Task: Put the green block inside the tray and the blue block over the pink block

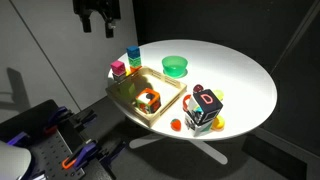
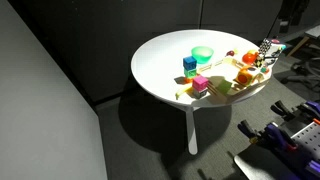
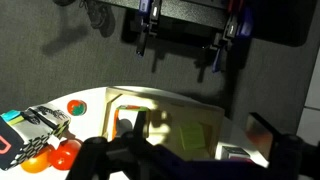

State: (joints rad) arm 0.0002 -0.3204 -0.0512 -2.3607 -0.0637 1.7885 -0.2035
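Gripper [image 1: 98,27] hangs above the bench [image 1: 240,80] edge, fingers spread, holding nothing. Blue block [image 1: 132,56] and pink block [image 1: 118,69] stand just beside the tray [image 1: 128,93].

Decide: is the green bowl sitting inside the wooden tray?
No, the green bowl stands on the table beside the tray, outside its edges.

The round white table [image 1: 240,80] carries the tray [image 1: 128,92], green bowl [image 1: 175,66], lettered cube [image 1: 205,108] and pink block [image 2: 200,86].
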